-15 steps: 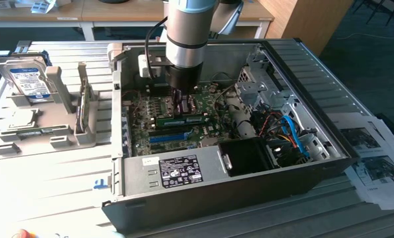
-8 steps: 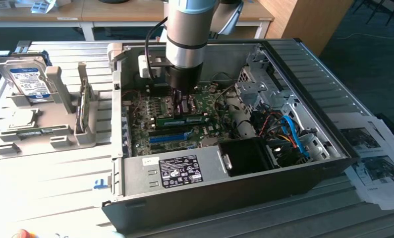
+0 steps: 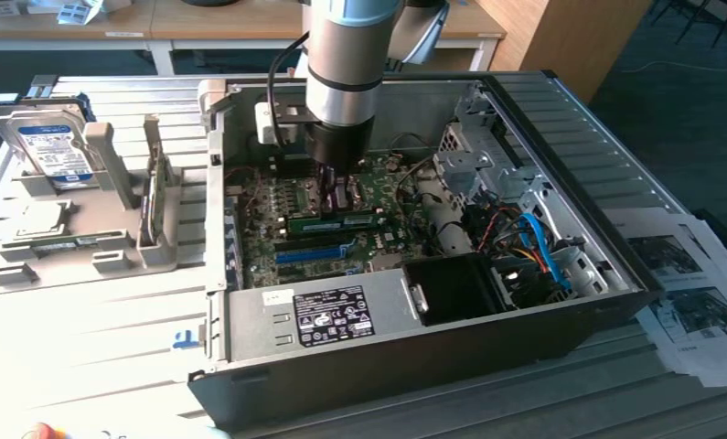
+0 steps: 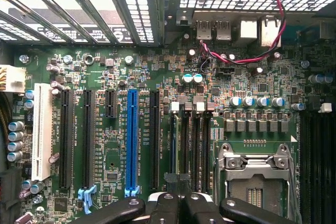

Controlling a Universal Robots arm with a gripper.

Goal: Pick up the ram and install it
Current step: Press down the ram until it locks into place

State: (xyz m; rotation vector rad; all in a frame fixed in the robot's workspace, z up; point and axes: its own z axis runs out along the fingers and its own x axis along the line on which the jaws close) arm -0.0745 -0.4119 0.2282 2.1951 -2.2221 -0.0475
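Note:
The ram, a narrow green stick with a white sticker, sits lengthwise on the motherboard inside the open computer case, just behind the blue slot. My gripper reaches down into the case and hangs close above the ram's middle. I cannot tell whether it touches the stick. In the wrist view the black fingers are pressed together with nothing showing between them, and the gripper lines up with the dark memory slots beside the processor socket.
A grey parts holder at the exterior view's left carries a silver hard drive and a square processor chip. Cables, a black fan block and the drive cage crowd the case's right side. Printed sheets lie beyond it.

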